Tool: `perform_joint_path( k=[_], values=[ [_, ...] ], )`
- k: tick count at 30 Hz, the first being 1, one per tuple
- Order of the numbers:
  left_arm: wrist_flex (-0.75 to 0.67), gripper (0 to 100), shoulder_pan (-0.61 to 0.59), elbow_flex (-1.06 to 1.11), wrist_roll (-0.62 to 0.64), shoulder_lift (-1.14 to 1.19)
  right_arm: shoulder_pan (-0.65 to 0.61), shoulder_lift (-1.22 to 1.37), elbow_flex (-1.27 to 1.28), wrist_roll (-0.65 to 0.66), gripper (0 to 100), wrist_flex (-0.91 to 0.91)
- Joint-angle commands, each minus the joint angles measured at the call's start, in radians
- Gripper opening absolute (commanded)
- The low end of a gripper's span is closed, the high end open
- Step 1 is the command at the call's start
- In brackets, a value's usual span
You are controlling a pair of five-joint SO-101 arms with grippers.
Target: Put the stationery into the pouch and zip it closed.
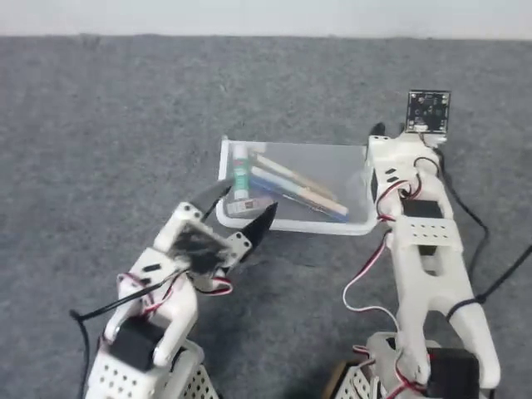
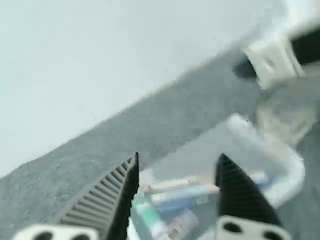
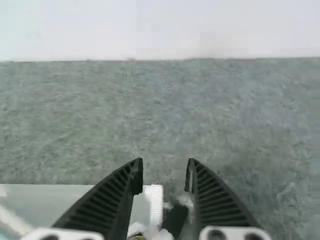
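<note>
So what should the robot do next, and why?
Probably lower the left arm's fingers and pinch the end of the pouch: they hang open just above it, the pens already lie inside, and the right arm is at the other end.

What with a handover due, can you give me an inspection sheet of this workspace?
Surface: grey carpet-like mat.
Job's things: clear pouch lying flat; stationery inside it, including a green-banded tube; zip state cannot be told.
Clutter: nothing seen.
Grippers: left gripper open, at the pouch's end by the tube; right gripper at the opposite end, by the pouch's corner.
Cables: red and white wires loop along both arms; black cable trails beside the right arm.
Surroundings: pale wall behind the mat.
</note>
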Motion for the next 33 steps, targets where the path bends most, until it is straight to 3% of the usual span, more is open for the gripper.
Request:
perform_joint_path(
  k=[1,16,20,26,33],
  values=[
    [0.006,27,-0.018,0.038,0.049,-0.146,-0.019,-0.019,-0.066,-0.005,12.2,0.01],
    [-0.023,26,-0.02,0.042,0.064,-0.123,-0.024,-0.019,-0.063,-0.005,11.9,0.012],
    [-0.028,17,-0.02,0.038,0.086,-0.123,-0.022,-0.068,-0.034,-0.005,1.1,0.004],
    [-0.06,3,-0.02,0.038,0.086,-0.123,-0.056,-0.259,0.084,-0.002,0.6,0.007],
    [-0.081,1,-0.017,0.054,0.084,-0.123,-0.142,-0.429,0.204,-0.002,0.6,0.002]
  ],
)
